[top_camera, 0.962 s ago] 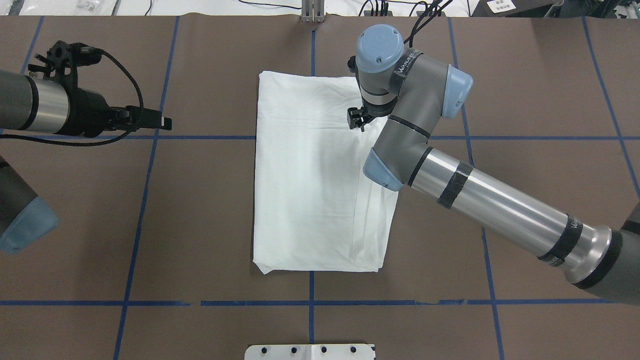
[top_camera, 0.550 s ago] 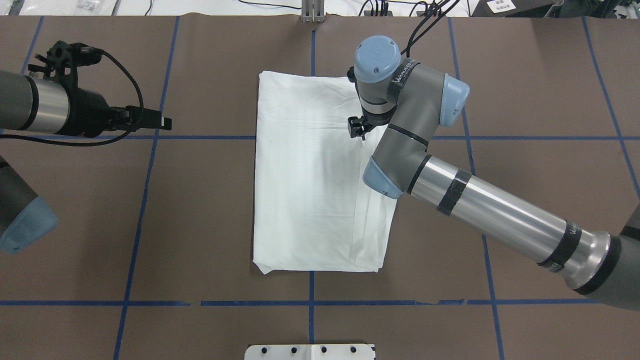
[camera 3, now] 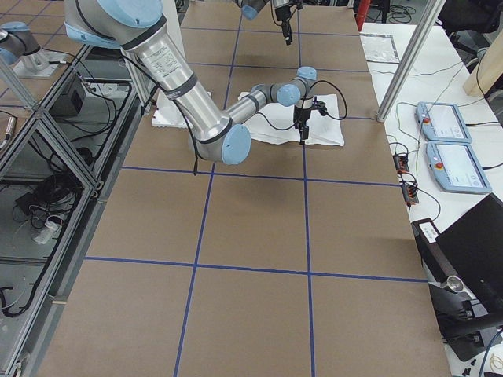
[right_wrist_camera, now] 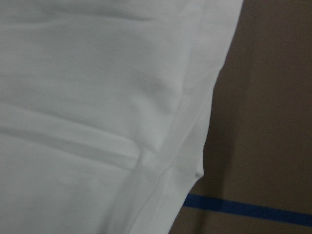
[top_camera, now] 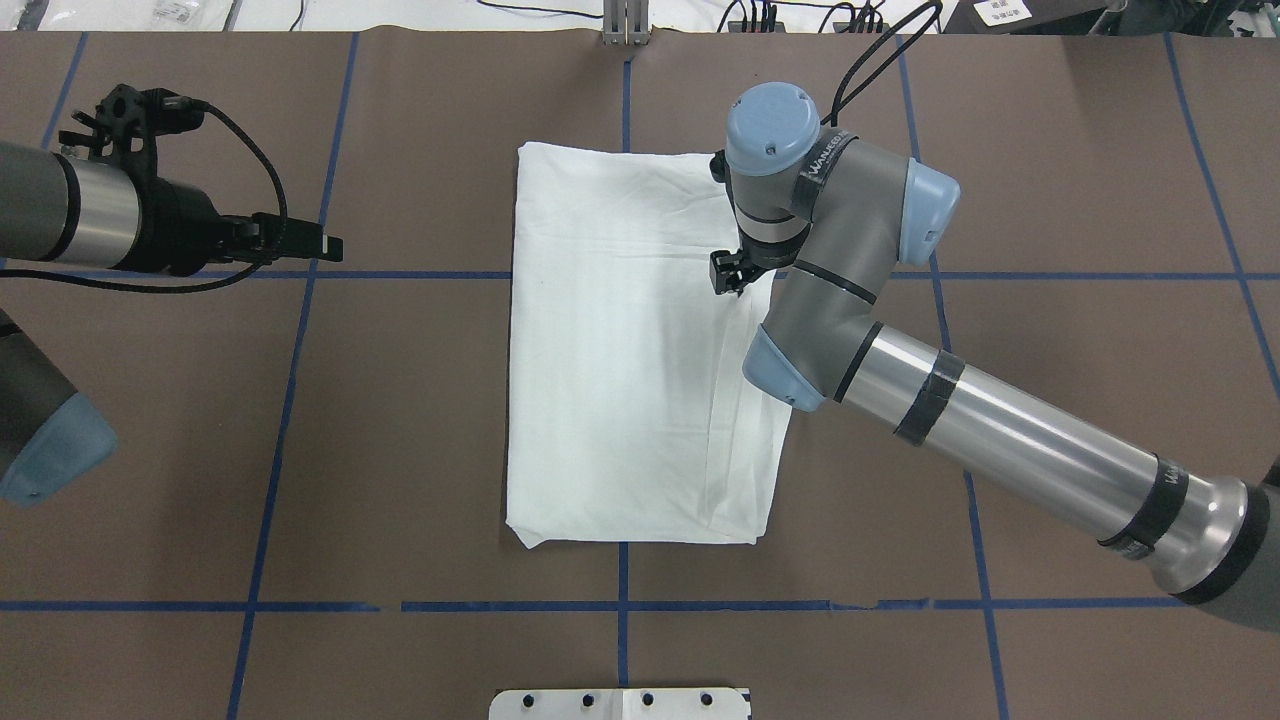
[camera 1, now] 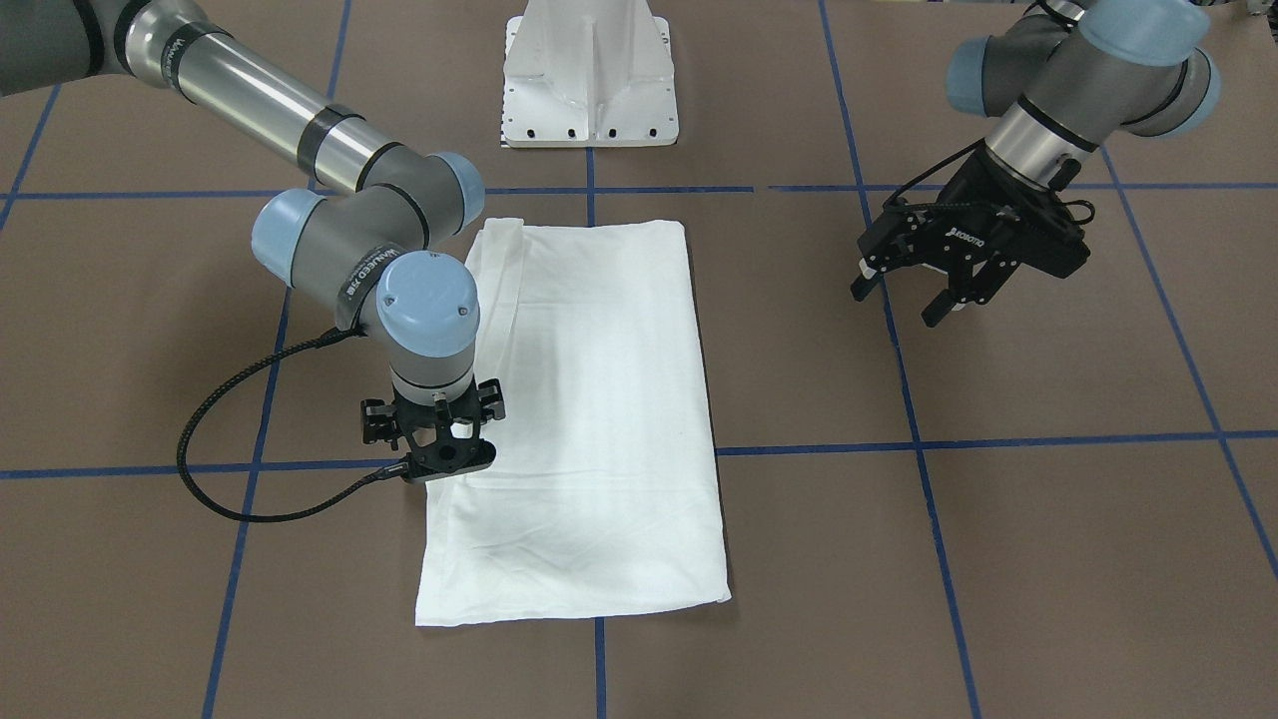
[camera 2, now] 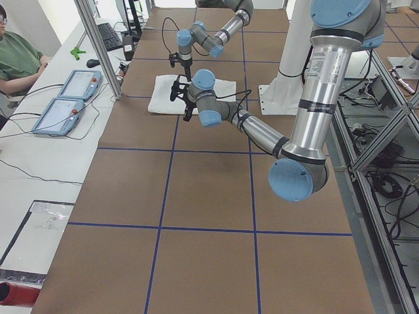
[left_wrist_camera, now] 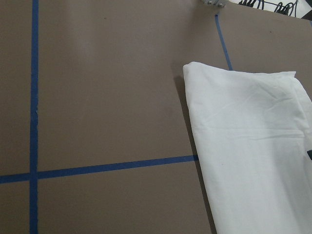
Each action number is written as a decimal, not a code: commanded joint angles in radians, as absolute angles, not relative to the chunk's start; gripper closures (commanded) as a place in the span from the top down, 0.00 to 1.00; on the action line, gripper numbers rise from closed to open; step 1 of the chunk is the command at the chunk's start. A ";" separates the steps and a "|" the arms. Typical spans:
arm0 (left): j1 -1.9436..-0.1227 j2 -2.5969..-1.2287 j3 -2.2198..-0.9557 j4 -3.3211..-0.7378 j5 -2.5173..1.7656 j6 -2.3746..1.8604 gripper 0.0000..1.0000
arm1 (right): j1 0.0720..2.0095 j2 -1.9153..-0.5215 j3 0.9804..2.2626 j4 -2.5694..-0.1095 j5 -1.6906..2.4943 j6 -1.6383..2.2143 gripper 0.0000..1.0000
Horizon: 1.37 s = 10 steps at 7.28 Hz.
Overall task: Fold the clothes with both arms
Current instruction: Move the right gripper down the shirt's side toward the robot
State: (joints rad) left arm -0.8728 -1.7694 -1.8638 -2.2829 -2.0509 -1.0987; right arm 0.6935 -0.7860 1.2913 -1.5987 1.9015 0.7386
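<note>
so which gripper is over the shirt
The right gripper: it sits at the long edge of the white shirt, while the left gripper hangs open over bare table, apart from the cloth.

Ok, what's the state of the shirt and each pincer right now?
T-shirt: folded into a long rectangle, lying flat on the table.
Left pincer: open, empty, held over bare table away from the T-shirt.
Right pincer: pointing down, low over the T-shirt's edge on its own side; open.

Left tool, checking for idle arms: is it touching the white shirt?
No, the left tool hangs open over bare brown table, well apart from the shirt.
</note>
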 commanded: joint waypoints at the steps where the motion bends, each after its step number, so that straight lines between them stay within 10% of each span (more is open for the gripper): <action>1: -0.873 -1.769 -1.862 -2.283 -2.051 -1.100 1.00 | 0.690 -0.854 1.412 -1.672 1.907 0.738 1.00; 10: -0.876 -1.761 -1.876 -2.275 -2.124 -1.117 1.00 | 0.676 -0.994 1.725 -1.684 1.982 0.739 1.00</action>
